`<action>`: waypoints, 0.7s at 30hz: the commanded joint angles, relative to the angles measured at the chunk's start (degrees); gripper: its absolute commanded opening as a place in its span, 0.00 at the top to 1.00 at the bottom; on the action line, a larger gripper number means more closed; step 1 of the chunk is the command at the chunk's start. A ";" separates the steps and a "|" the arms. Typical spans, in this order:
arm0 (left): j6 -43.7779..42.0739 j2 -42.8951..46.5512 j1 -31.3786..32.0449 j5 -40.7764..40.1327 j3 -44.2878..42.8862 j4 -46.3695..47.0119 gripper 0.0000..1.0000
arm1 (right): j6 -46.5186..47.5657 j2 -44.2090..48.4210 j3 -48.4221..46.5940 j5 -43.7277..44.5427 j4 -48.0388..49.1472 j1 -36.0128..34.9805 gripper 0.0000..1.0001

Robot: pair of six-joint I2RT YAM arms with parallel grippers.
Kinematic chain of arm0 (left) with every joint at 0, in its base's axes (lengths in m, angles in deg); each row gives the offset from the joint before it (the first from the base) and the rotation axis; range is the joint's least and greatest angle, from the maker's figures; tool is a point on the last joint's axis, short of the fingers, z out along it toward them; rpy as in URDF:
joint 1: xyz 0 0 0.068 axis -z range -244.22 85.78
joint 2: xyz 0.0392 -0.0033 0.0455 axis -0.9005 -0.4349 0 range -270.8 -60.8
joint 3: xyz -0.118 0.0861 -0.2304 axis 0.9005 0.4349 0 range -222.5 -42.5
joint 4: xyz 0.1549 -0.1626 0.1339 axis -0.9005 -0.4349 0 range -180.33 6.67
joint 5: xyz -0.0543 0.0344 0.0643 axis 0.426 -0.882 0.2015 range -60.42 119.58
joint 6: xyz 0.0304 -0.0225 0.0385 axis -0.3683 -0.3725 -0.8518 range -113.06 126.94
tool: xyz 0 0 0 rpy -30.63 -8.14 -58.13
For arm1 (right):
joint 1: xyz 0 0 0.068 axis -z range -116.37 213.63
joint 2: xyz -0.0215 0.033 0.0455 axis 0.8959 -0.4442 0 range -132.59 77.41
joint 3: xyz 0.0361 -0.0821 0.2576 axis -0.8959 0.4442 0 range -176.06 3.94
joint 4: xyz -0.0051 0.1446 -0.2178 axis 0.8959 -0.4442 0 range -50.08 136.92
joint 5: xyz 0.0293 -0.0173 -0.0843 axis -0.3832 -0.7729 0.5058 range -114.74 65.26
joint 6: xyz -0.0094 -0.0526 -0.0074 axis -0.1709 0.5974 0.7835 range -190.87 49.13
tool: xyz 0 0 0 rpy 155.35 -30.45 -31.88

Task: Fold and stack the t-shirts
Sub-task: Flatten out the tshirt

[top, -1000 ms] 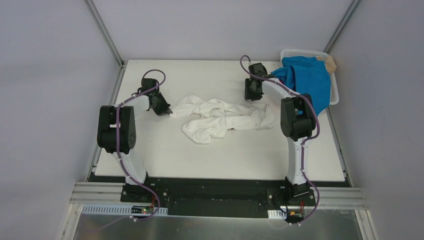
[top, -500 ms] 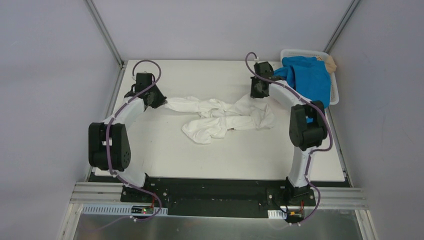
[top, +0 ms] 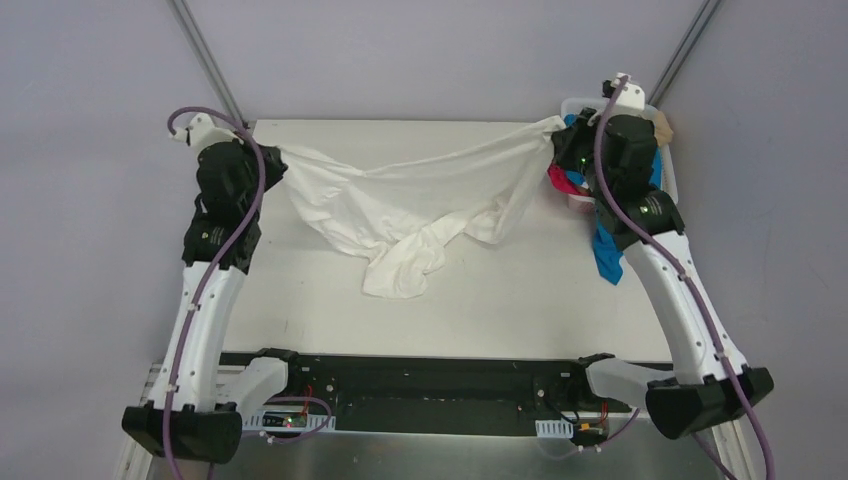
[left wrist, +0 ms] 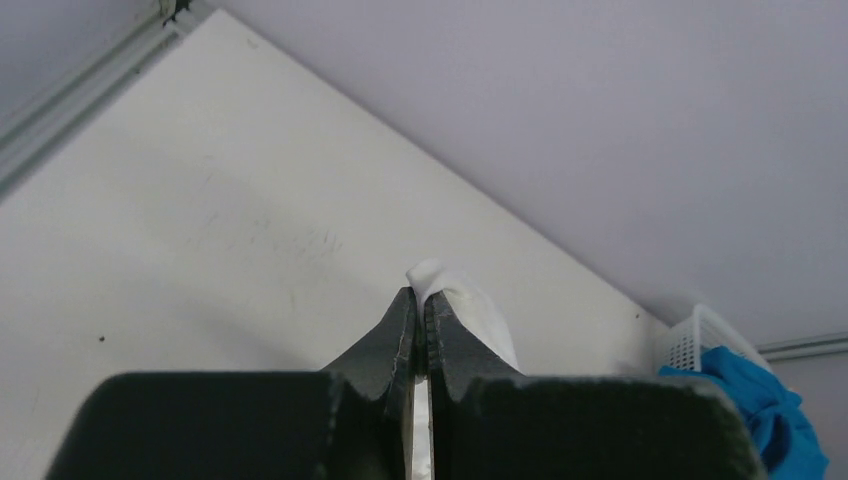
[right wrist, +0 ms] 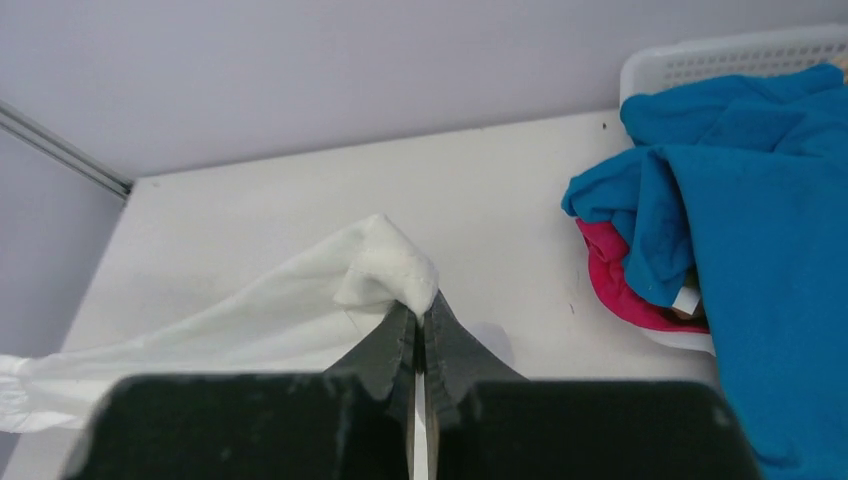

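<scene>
Both arms up. On my left gripper (left wrist: 420, 305) the jaws are pressed together with a fold of the white t-shirt (top: 400, 195) pinched at the tips. Its wrist view shows only a small nub of cloth past them; my own fingers hide the rest.

On my right gripper (right wrist: 420, 318) the jaws are likewise clamped tight on another edge of the same shirt. A bunched corner pokes up above the tips, and cloth trails off to the left.

From above, the shirt is strung between the two grippers across the far part of the table (top: 520, 310), sagging in the middle. A crumpled tail hangs toward the table's centre; I cannot tell whether it touches the surface. The cloth is too rumpled to say which part each gripper holds.

At far right, the basket (right wrist: 720, 55) is mostly hidden behind my right arm from above. The blue t-shirt (right wrist: 770, 180) spills out over its rim and is cut off at the wrist view's edge. The magenta t-shirt (right wrist: 615, 285) shows only as a sliver under the blue. The tan t-shirt (top: 662, 125) is just a scrap at the basket's far right corner.
</scene>
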 commanded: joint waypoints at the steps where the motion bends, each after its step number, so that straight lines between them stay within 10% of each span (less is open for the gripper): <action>1: -3.73 5.28 0.02 -4.37 -7.17 -2.58 1.00 | -1.24 7.59 -0.99 -2.23 1.91 -0.21 1.00; 21: -10.04 10.82 0.06 8.43 -44.11 -9.19 1.00 | -1.92 23.95 -24.61 -22.48 -9.79 -0.19 1.00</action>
